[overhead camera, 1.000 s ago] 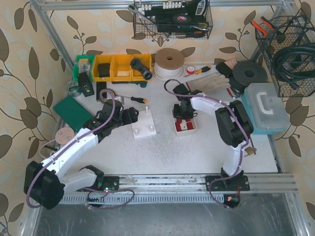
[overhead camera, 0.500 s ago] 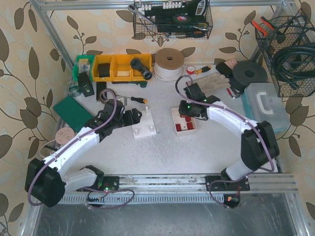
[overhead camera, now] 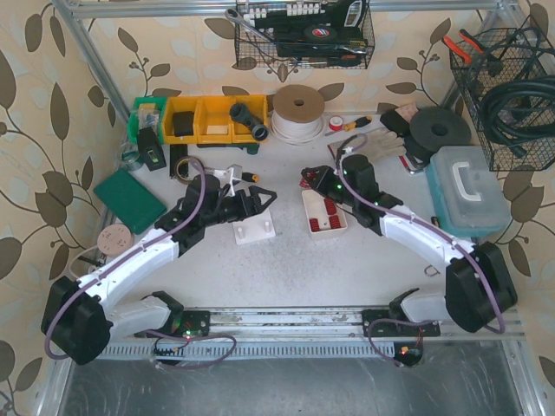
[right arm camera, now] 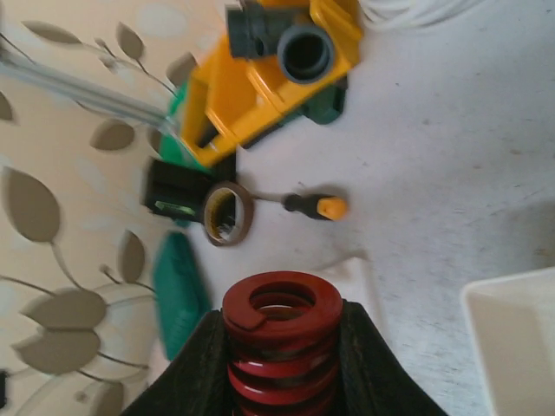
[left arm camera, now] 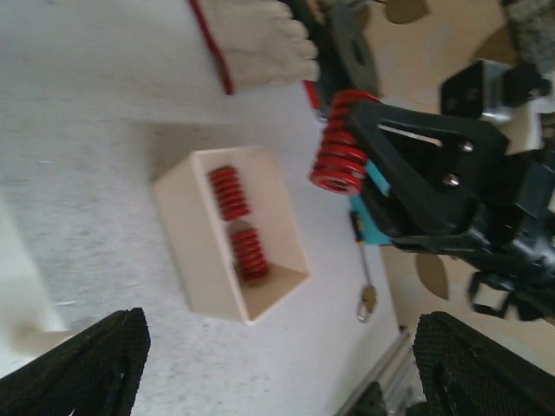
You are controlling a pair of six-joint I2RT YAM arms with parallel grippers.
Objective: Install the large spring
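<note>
Large spring (right arm camera: 279, 305) held by R end effector (right arm camera: 279, 371); L one (left arm camera: 279, 368) agape; 2 in tray (left arm camera: 196, 250)

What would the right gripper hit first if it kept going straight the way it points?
Probably the orange-handled screwdriver lying on the table, straight ahead of the right gripper and the red spring it holds. Height is unclear; it might pass over it toward the yellow bins.

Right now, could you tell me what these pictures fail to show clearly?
Red coil spring: its lower coils, right wrist view, hidden between the right gripper's fingers.
White peg base: left wrist view, mostly cut off by the left edge.
Left gripper: left wrist view, blurred fingers cut off by the bottom edge.
</note>
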